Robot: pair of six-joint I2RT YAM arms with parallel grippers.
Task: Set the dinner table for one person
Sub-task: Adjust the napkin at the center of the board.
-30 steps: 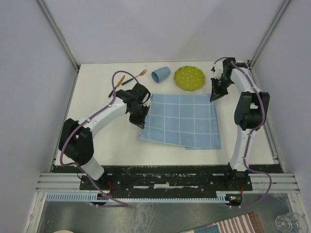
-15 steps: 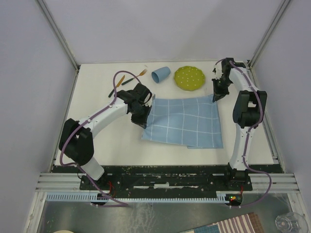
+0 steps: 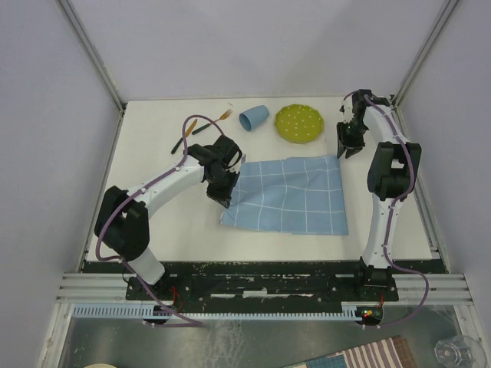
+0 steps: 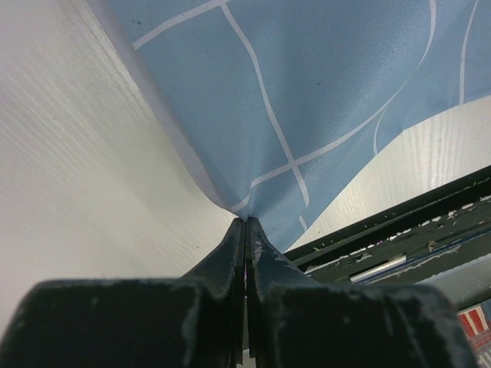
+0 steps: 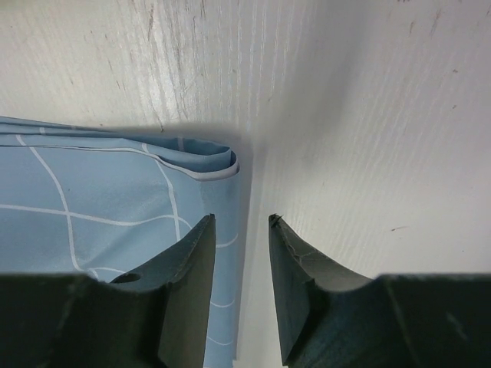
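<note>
The cloth (image 3: 288, 195) lay on the dinner table (image 3: 142, 142) — left gripper (image 4: 246, 230) pinched it, right gripper (image 5: 239, 230) spread; plate (image 3: 299, 123), cup (image 3: 253, 117) sat at twelve o'clock.

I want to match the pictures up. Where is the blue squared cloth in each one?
Top external: blue cloth in the middle of the table, between the arms.
Left wrist: cloth fills the upper right, pinched by the left hand.
Right wrist: cloth at lower left, beside the open right hand.
Shared landmark: the white table under it.
</note>
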